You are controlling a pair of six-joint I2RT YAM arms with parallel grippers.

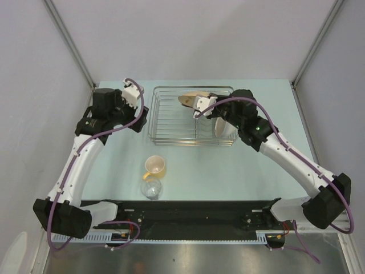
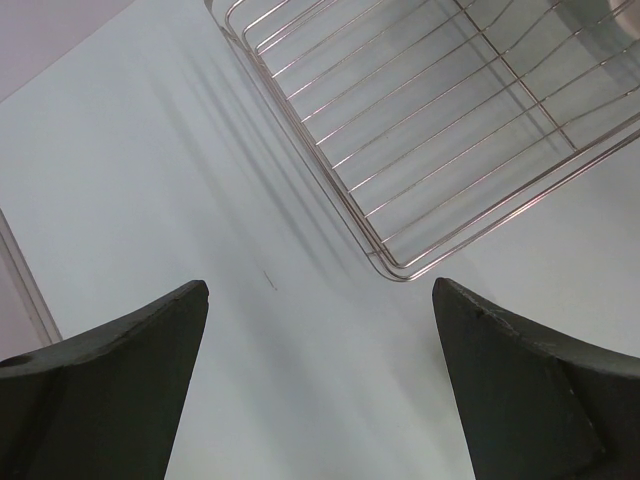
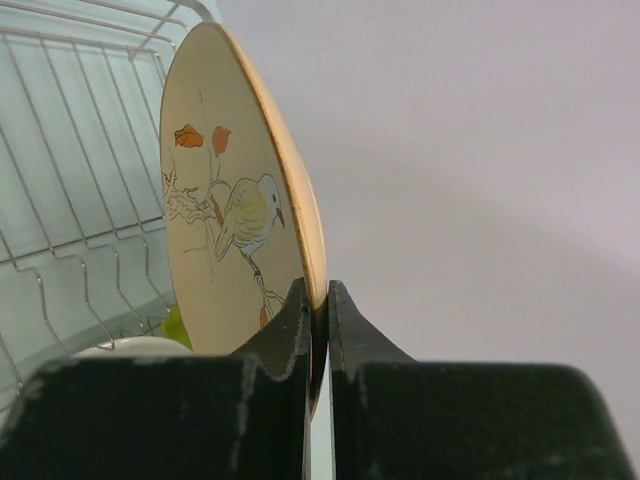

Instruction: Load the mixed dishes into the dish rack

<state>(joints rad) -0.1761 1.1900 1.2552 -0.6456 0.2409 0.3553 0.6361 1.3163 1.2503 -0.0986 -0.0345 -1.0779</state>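
Plate [image 3: 230, 200] hangs tilted over the rack [image 1: 153, 117] near the table's [image 1: 228, 171] far edge, rim pinched by the right gripper [image 3: 318, 292]; the rack lies just below, so that arm is nearer; left gripper [image 2: 320, 300] spread beside the rack.

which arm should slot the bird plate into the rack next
Right. The right fingers pinch the beige plate by its rim over the dish rack; the left fingers are open and empty beside its corner.

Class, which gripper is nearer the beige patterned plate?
Right. The right gripper clamps the plate over the dish rack; the left gripper hovers open outside the rack's left side.
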